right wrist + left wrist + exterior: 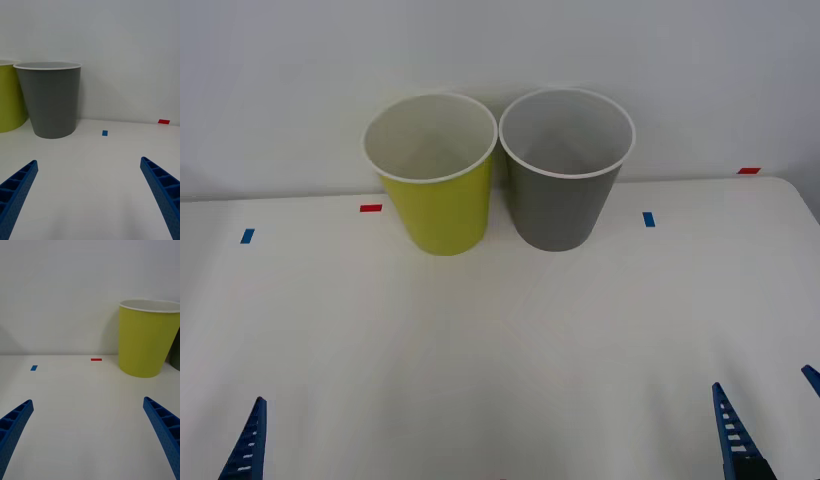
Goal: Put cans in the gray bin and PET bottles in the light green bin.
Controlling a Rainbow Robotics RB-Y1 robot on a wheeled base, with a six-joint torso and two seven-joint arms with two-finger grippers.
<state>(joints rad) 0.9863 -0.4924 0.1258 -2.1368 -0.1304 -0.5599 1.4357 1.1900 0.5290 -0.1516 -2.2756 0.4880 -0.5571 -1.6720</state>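
While both arms hover above the near edge of the table (500, 380), neither has anything in its grasp. The right gripper (90, 195) has its blue ribbed fingers (17, 187) spread wide with bare tabletop between them, and the left gripper (88, 435) is spread the same way — only the right one reads as parked, ready rather than working.

Ahead of the right gripper, a little toward the robot's left, stands the gray bin (52, 101), upright with its mouth open. A blue tape mark (105, 133) lies on the table just beside its base, and a red mark (163, 121) lies farther out by the wall. Ahead of the left gripper, toward the robot's right, stands the light green bin (146, 339), also upright, with a red tape mark (96, 359) near its base and a blue one (34, 368) farther out to the left.

In the front view the two bins stand side by side at the far edge, rims touching or nearly so, well apart from both grippers — probably so either arm can reach either mouth. Both white insides look empty from above. No can or bottle lies on the table, so the sorting seems either unstarted or waiting for an item to be set down.
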